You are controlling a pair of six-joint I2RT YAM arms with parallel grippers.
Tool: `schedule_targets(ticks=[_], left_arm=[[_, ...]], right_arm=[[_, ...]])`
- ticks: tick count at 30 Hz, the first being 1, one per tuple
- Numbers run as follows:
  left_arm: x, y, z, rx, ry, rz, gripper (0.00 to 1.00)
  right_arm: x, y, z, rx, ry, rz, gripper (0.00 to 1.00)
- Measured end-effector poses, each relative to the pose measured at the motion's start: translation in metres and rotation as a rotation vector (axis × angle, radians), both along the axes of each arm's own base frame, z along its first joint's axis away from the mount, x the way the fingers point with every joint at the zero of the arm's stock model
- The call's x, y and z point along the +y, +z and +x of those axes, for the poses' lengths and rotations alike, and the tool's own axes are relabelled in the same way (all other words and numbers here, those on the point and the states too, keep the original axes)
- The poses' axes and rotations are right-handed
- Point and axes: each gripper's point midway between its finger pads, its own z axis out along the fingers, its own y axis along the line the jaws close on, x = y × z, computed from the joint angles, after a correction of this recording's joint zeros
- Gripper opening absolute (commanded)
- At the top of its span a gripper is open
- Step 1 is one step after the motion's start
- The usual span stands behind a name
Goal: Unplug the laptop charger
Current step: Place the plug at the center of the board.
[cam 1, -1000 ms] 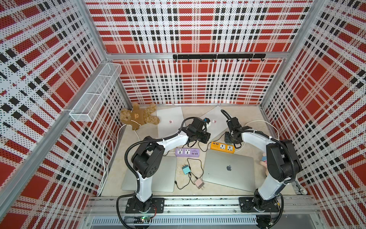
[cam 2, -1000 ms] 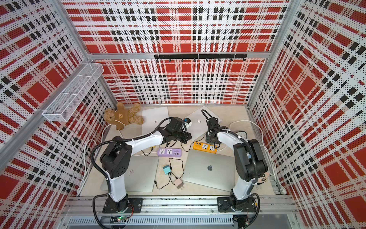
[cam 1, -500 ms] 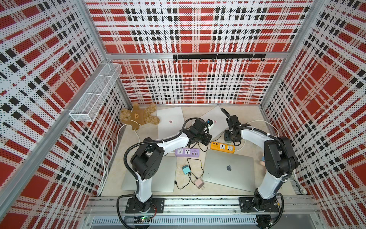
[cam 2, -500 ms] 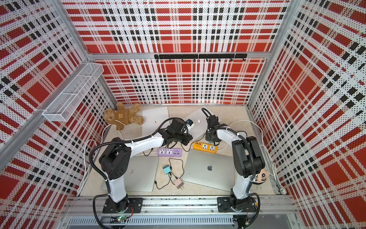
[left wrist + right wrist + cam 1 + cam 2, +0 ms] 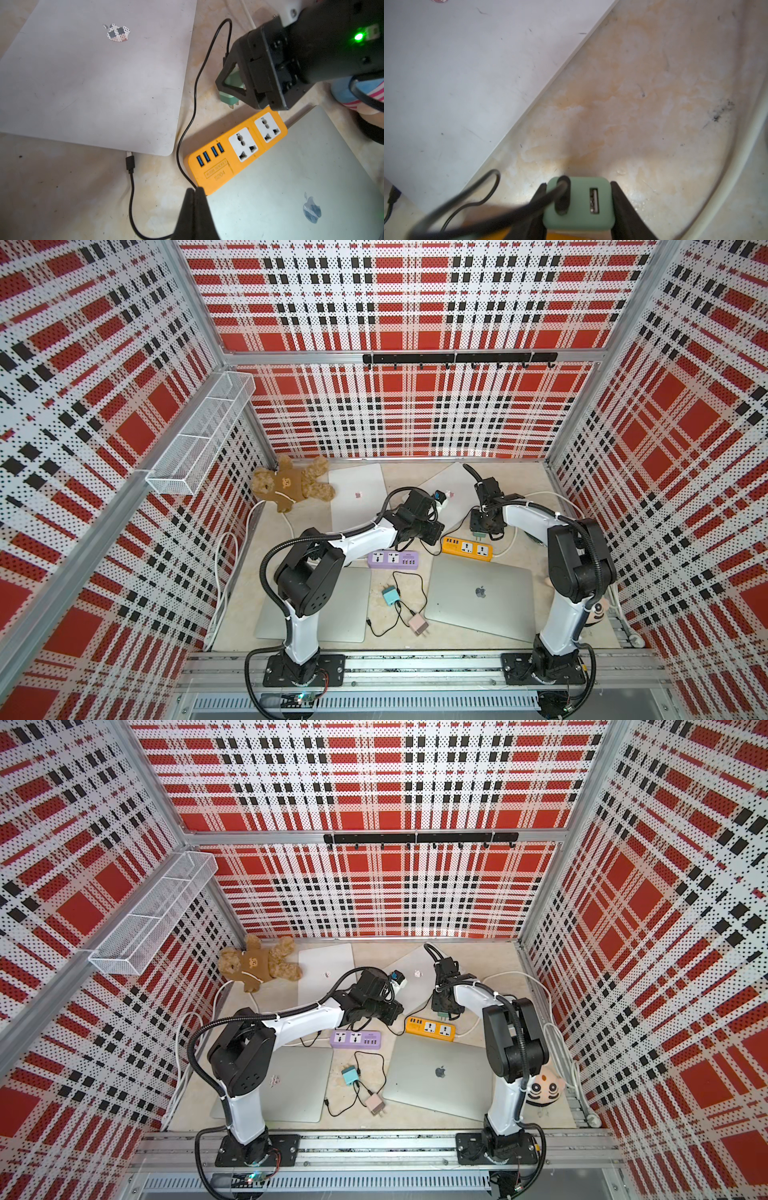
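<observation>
Left wall, up high: white wire basket (image 5: 198, 440), split into three compartments.

Right of centre on the bench (image 5: 643, 104): right claw (image 5: 233, 83) is narrowed onto the green charger (image 5: 229, 98), one finger per side, solid hold. Charger prongs are bare and point at the far end of the orange power strip (image 5: 234, 153). They sit just beside it, not in a socket. The strip lies flat, its two sockets and four blue USB ports facing up.

Right wrist view: the charger body fills the gap between the fingers (image 5: 623, 203). The black cable (image 5: 195, 87) sits in one port, with a USB-A slot next to it.

The cable runs from the charger along the edge of the far silver laptop (image 5: 99, 79), past the strip's USB end, then loops back to a black connector (image 5: 130, 163) at that laptop's corner. Can't tell if the connector is seated.

Left claw (image 5: 195, 190) is fully closed, tips pressed together and meeting the cable right at the strip's USB end. Can't tell if the cable is pinched or just passes under.

Near-right Apple laptop (image 5: 291, 187) is lid-shut, just beside the strip.
</observation>
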Motion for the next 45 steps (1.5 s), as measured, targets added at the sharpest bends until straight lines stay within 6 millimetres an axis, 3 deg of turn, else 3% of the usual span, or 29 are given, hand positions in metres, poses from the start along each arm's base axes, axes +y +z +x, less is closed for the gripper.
schedule_targets(ticks=[30, 45], left_arm=[[0.002, 0.003, -0.002, -0.022, -0.013, -0.002, 0.02], [0.002, 0.003, -0.002, -0.022, -0.013, -0.002, 0.02]], right_arm=[[0.006, -0.008, 0.008, 0.042, 0.017, 0.033, 0.47], [0.008, -0.019, -0.001, 0.095, 0.025, 0.045, 0.64]])
